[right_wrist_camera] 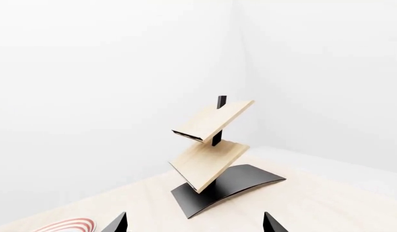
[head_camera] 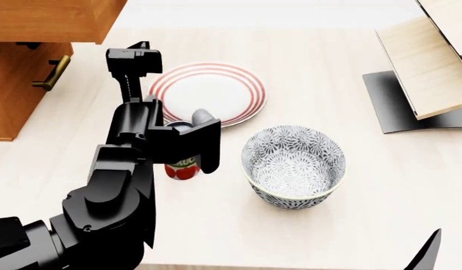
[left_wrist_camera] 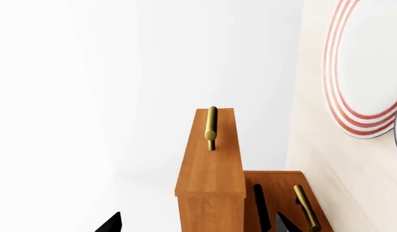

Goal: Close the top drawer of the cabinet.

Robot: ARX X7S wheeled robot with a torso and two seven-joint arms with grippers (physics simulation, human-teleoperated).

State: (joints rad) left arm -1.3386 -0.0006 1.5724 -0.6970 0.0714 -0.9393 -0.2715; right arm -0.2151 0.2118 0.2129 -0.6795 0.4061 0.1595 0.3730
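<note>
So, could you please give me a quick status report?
Left hand open, empty, near the orange-brown wooden cabinet. Right hand open, empty. Brass-handled top drawer sticking out, not closed. Nothing blocking it.

Left arm (head_camera: 114, 185) extends forward, its gripper (head_camera: 137, 56) with fingers parted; right gripper (right_wrist_camera: 192, 223) likewise spread.

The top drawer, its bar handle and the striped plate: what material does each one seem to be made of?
The top drawer looks like orange-brown wood with a smooth matte finish; faint grain lines run along its panel. Its bar handle looks like brass or a similar yellow metal, since it shows a soft sheen. The plate seems to be glazed ceramic, white with red rings, though plastic cannot be ruled out in this render.
</note>
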